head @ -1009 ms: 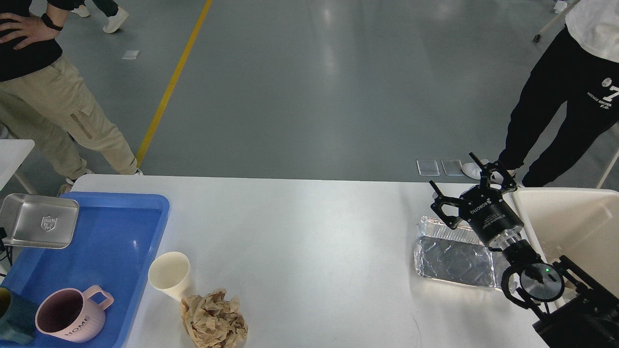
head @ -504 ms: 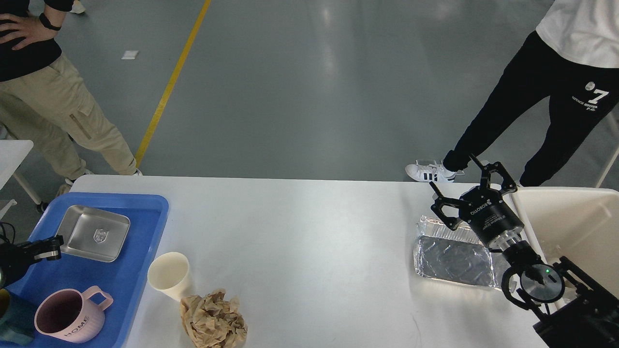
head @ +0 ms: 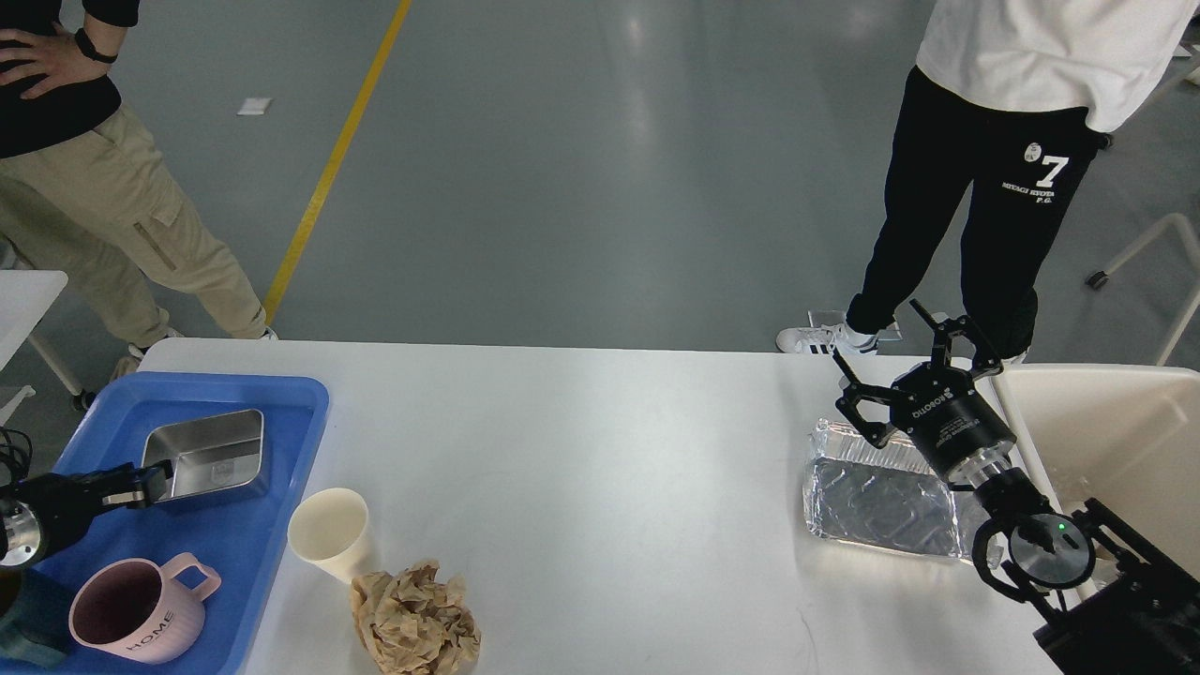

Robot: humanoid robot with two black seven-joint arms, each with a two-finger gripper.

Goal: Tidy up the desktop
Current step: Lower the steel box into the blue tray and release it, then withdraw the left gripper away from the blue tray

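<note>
The white desktop [head: 600, 441] carries a cream paper cup [head: 328, 534], a crumpled wad of brown paper [head: 415, 621] and an empty foil container [head: 881, 502]. My left gripper [head: 148, 486] is over the blue tray [head: 314, 412] at the left. It is shut on the near left corner of a steel tray [head: 211, 452], which is tilted with its inside showing. My right gripper [head: 877, 337] is open and empty above the foil container's far edge.
A pink mug [head: 141, 614] marked HOME and a dark teal item [head: 28, 633] lie in the blue tray. A cream bin [head: 1106, 431] stands at the table's right end. One person [head: 94, 187] stands beyond the far left corner, another [head: 984, 187] behind the far right edge.
My left gripper has carried the steel tray from the blue tray's left rim rightward into the tray and tilted it. The person at the right has stepped leftward. My right arm has not moved.
</note>
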